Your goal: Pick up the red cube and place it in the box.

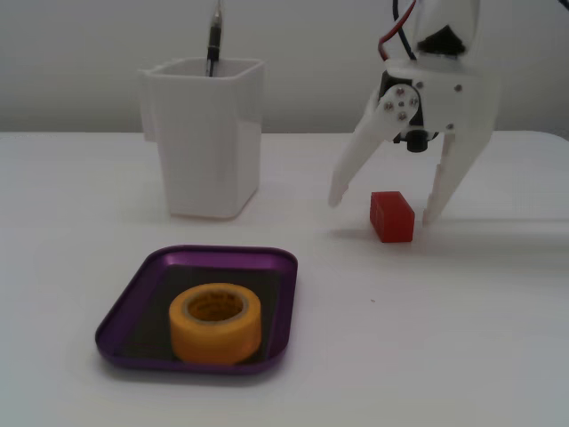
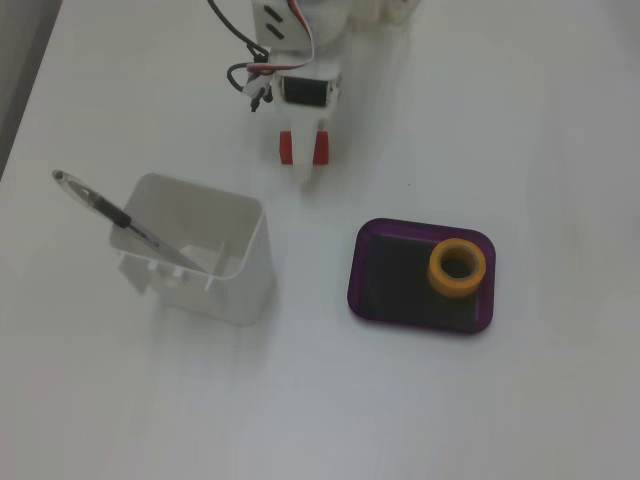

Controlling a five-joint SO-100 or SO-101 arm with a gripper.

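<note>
The red cube (image 1: pixel 392 216) rests on the white table, right of centre in a fixed view. My white gripper (image 1: pixel 384 210) is open and hangs low over it, with one finger (image 1: pixel 351 173) to its left and the other (image 1: pixel 443 191) at its right side. In the fixed view from above, the cube (image 2: pixel 288 148) shows on both sides of one white finger (image 2: pixel 308 170) of the gripper (image 2: pixel 304 158); the other finger is hidden. The purple tray (image 1: pixel 222 253) lies at the front left, away from the gripper; it also shows at the right in the view from above (image 2: pixel 420 228).
A yellow tape roll (image 1: pixel 216 322) sits inside the tray and shows in the other fixed view too (image 2: pixel 457 267). A tall white square container (image 1: pixel 209 142) holding a pen (image 1: pixel 214 40) stands behind the tray, left of the gripper; from above the container (image 2: pixel 200 260) and pen (image 2: pixel 110 212) are at the left.
</note>
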